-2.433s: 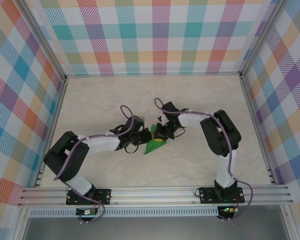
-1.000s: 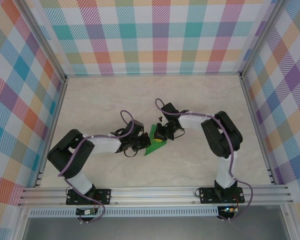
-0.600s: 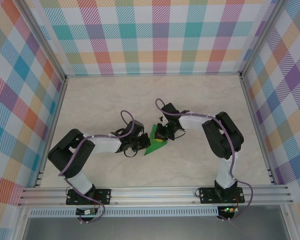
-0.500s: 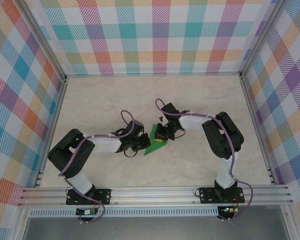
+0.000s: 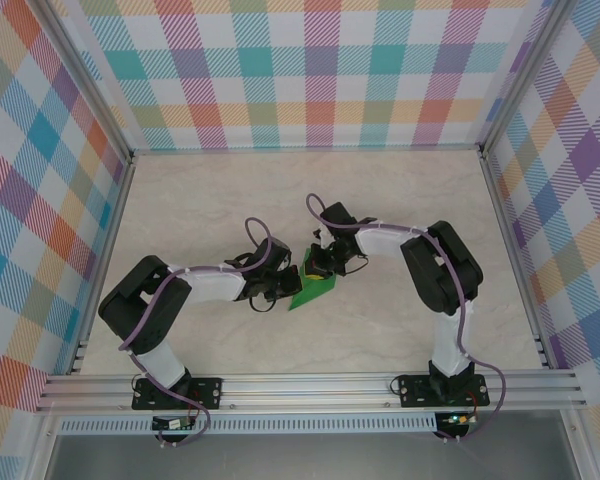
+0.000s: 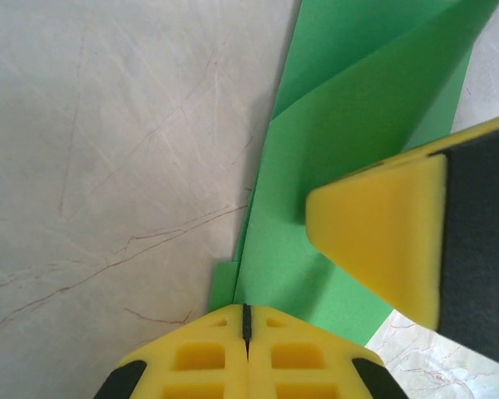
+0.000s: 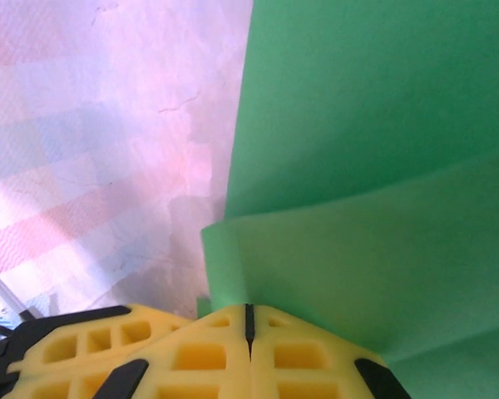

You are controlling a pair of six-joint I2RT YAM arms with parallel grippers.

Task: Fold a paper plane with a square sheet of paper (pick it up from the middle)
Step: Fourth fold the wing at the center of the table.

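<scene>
Comparing with a moment ago, we see the left claw (image 5: pixel 279 288) came down, its fingers (image 6: pixel 201 356) pressed together on the edge of the green paper (image 5: pixel 315 291). The paper, in the middle of the table (image 5: pixel 180 210), now lies flatter. The right claw (image 5: pixel 318 266), shut and pressing on the paper, shifted back a little; we judge this crease nearly set.

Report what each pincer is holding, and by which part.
The left pincer pinches the bright green folded paper sheet at its edge beside a crease; the right pincer holds nothing, its shut tips pressing on a folded-over edge of it.
</scene>
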